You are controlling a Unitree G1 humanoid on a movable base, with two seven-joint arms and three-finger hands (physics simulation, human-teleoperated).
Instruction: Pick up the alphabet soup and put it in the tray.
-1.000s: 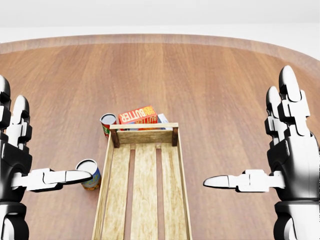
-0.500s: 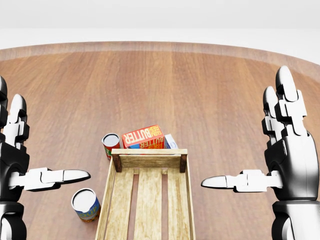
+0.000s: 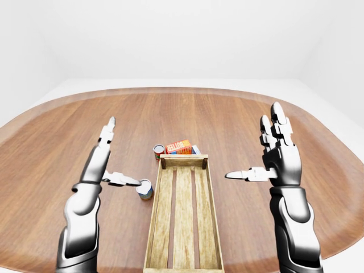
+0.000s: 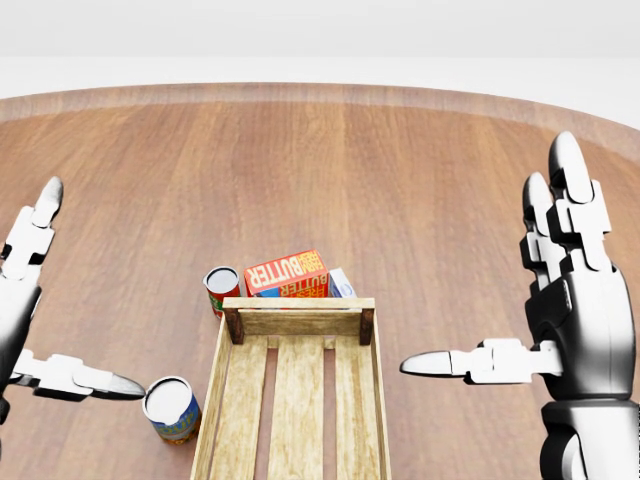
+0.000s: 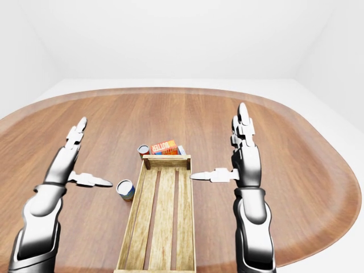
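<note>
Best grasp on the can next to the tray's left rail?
Grip the can round its cylindrical side wall. It stands upright, white lid up. Come from the head view's left with the open left hand; the tray rail probably blocks the right side.

The left robot hand [image 4: 25, 300] has dropped and tilted outward toward the soup can [image 4: 171, 408].

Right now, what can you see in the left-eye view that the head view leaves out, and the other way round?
Only the left-eye view shows the tray's near end, both forearms, more of the oval table and the white walls. Only the head view reads the BUTTER box label clearly. Both show the left hand and right hand open, and two cans left of the tray.
</note>
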